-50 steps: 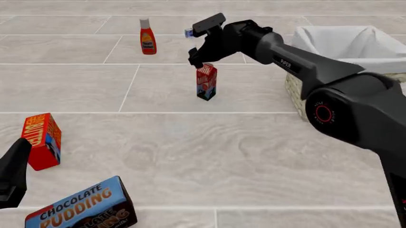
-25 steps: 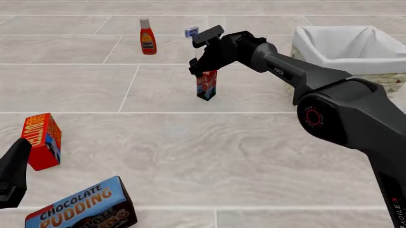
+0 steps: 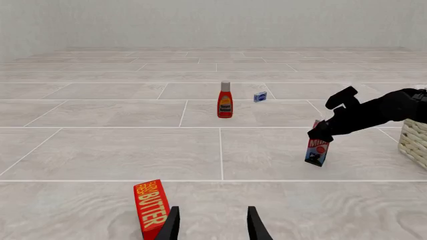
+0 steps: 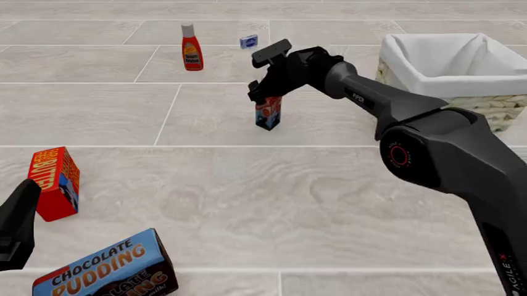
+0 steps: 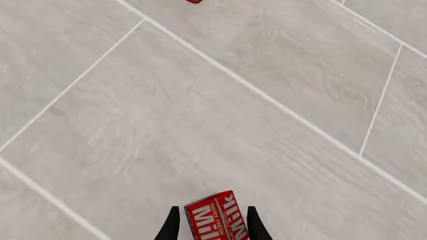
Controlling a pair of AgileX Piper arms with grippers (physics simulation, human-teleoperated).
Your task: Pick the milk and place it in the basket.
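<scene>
Two fingers now straddle the milk carton — we are at the grasp.

Over the last second our right gripper has dropped from above the carton's gable to around its red top; in the right wrist view the fingers stand open on either side, not visibly pressing, so closing looks like our next call. The milk stands upright on the tiled floor, well apart from the ketchup bottle and the butter box. Open floor runs between it and the wicker basket to the right. Our left gripper hangs open, holding nothing.
</scene>
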